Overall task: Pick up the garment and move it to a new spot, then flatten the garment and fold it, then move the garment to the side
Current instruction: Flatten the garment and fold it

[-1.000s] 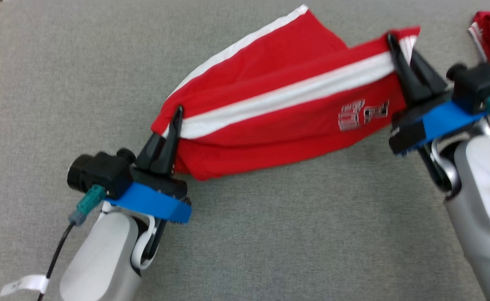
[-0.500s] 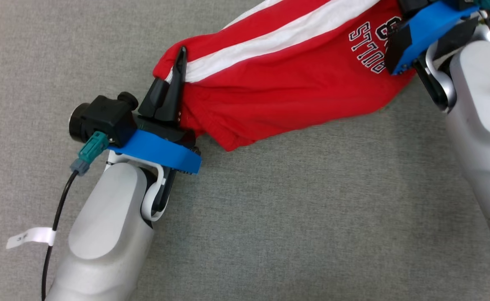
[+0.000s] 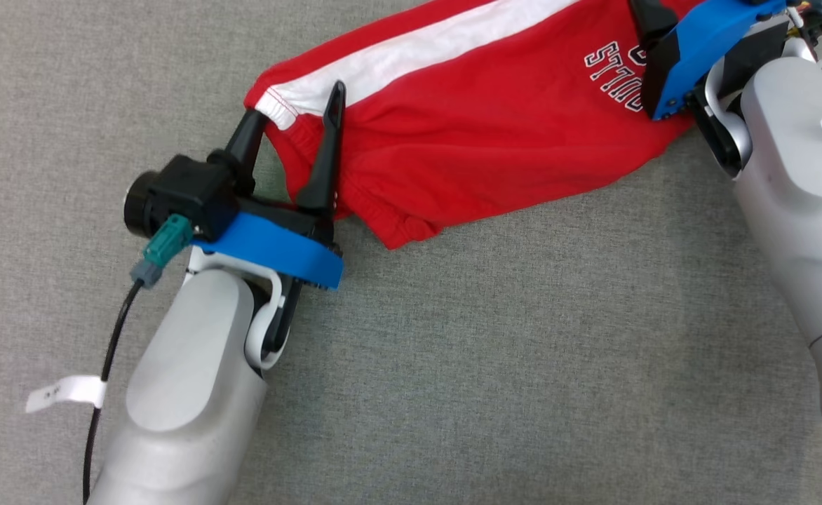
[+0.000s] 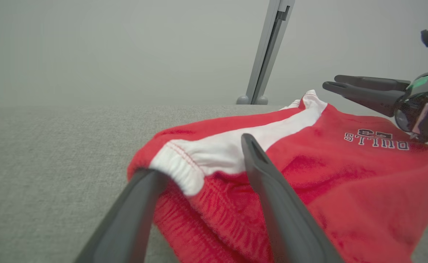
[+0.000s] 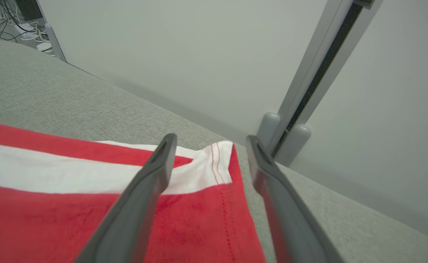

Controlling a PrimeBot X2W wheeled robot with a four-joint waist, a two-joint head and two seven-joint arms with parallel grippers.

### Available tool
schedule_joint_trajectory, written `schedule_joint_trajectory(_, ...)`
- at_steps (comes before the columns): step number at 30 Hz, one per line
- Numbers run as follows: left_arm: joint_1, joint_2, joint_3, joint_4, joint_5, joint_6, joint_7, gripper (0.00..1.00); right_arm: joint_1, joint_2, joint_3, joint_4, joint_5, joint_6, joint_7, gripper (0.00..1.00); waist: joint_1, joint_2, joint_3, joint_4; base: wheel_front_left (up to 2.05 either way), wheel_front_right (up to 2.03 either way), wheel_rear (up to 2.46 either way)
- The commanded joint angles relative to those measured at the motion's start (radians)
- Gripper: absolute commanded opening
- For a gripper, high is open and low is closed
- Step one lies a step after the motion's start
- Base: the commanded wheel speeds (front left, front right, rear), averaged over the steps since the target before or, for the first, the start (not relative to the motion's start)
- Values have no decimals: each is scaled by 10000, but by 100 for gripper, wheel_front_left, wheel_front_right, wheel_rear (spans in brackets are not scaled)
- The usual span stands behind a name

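Two grips released: left fingers point(image 3: 327, 147) and right fingers point(image 5: 153, 171) now spread apart, garment point(image 3: 488, 140) lying loose

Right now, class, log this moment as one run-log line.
left gripper: open, astride waistband | right gripper: open, over hem | garment: on grey surface

We see soft, matt knit cloth in the shorts point(image 3: 495, 133) and rough, matt woven fabric covering the desk point(image 3: 523, 351).

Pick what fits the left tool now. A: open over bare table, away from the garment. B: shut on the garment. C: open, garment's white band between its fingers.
C: the left tool is spread, fingers either side of the white band of the garment.
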Motion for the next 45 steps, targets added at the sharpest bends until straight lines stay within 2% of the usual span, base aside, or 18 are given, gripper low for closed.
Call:
schedule_joint_trajectory(1, 238, -4, 51, -10, 86, -17, -45, 100, 20, -11, 85, 133, 150, 3, -142, 100, -2, 0, -105, -43, 0, 0, 0)
schedule_joint_trajectory(8, 1266, -3, 283, -494, 388, -21, -45, 100, 657, -379, 357, 595, 640, 3, -431, 100, -2, 0, -600, -156, 0, 0, 0)
schedule_joint_trajectory(14, 2237, 32, 825, -1610, 726, 9, -45, 100, 1230, -652, 494, 970, 1145, 3, -492, 100, -2, 0, -1008, -81, 0, 0, 0)
schedule_joint_trajectory(27, 3398, -163, 2486, -3518, 1286, 446, -44, 100, 1732, -887, 1086, 1608, 2033, 3, 39, 100, -2, 0, -1220, 226, 0, 0, 0)
schedule_joint_trajectory(34, 3595, -343, 3413, -4230, 1513, 774, -44, 100, 1843, -765, 1421, 1675, 2559, 4, 457, 100, -2, 0, -1174, 328, 0, 0, 0)
schedule_joint_trajectory(36, 3698, -373, 3567, -4281, 1551, 795, -44, 100, 1939, -647, 1551, 1536, 2785, 13, 575, 7, -2, 0, -1192, 318, 0, 0, 0)
schedule_joint_trajectory(37, 3712, -386, 3636, -4289, 1562, 801, -44, 100, 1954, -651, 1601, 1465, 2880, 13, 612, 0, -2, 0, -1203, 308, 0, 0, 0)
schedule_joint_trajectory(45, 3958, -408, 3860, -4054, 1690, 833, -44, 100, 2126, -790, 1805, 1057, 3587, 3, 50, 0, -2, 0, -1593, 59, 0, 0, 0)
